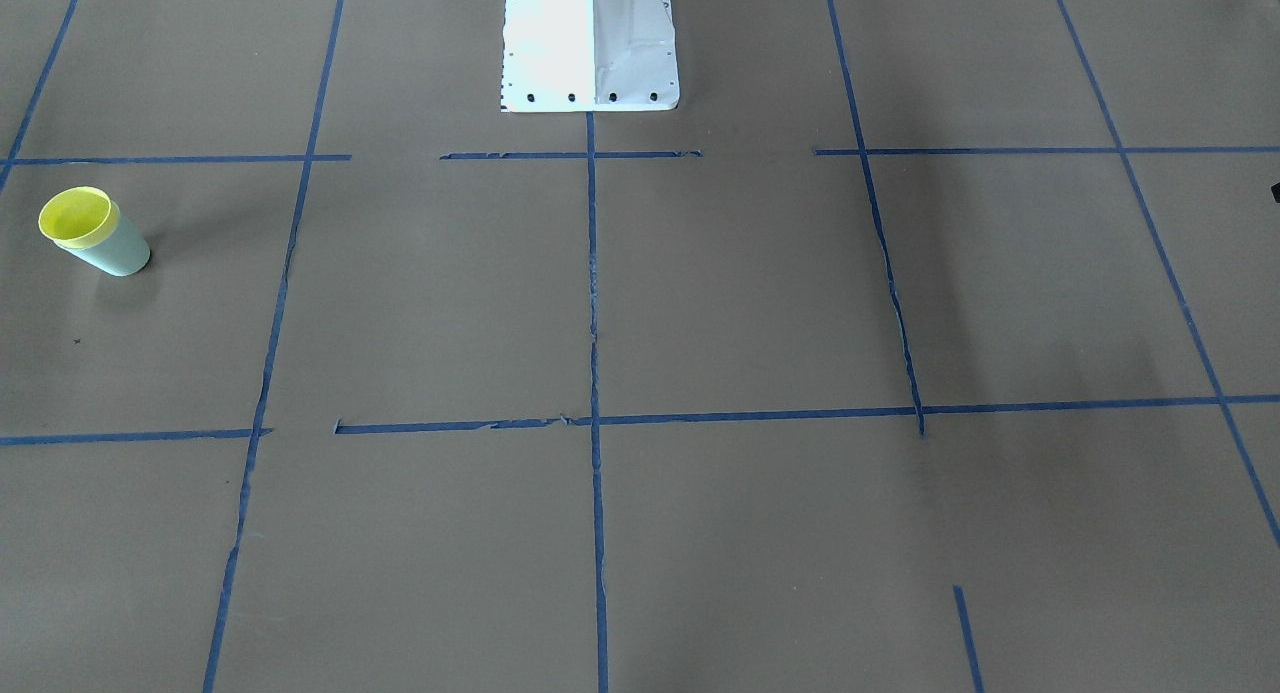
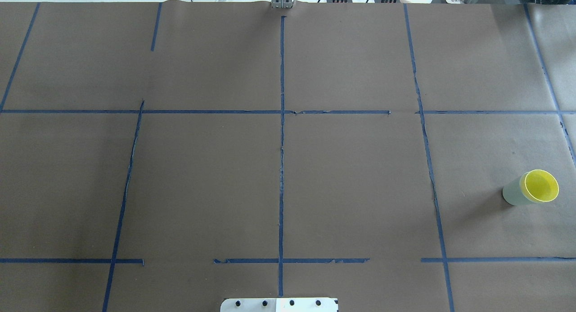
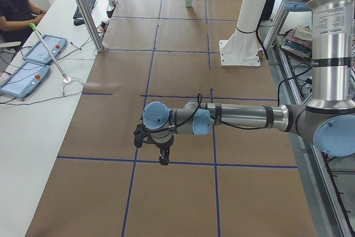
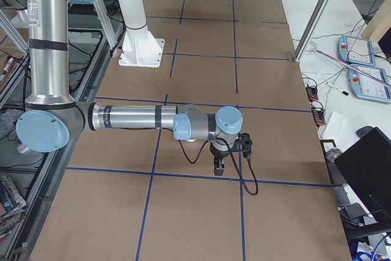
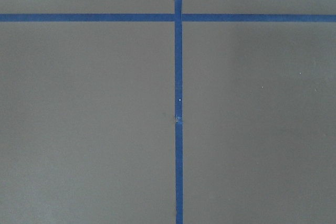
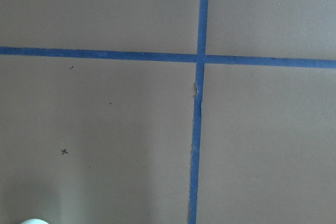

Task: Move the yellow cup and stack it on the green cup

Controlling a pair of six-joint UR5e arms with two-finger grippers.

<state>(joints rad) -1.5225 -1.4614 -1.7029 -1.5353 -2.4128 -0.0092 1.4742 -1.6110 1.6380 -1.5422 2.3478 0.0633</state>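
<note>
counter [image 2: 202, 177]: brown paper surface | blue tape [image 2: 281, 168]: grid lines, frayed and broken in places | white base plate [image 2: 279, 305]: middle of robot-side edge | green cup [image 2: 512, 196]: upright toward robot's right end, yellow cup [image 2: 540, 186] nested inside

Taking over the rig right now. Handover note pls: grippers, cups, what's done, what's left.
Left gripper: hangs over bare table, away from the cups. It shows only in a side view, so open or shut cannot be told.
Right gripper: same, over bare table, state cannot be told.
Cups: yellow cup is nested in the green cup. The stack is upright on the robot's right side of the table, and neither gripper touches it.
Done: transfer and stacking look complete.
Left: probably nothing, perhaps only confirming that the yellow cup is fully seated.
</note>
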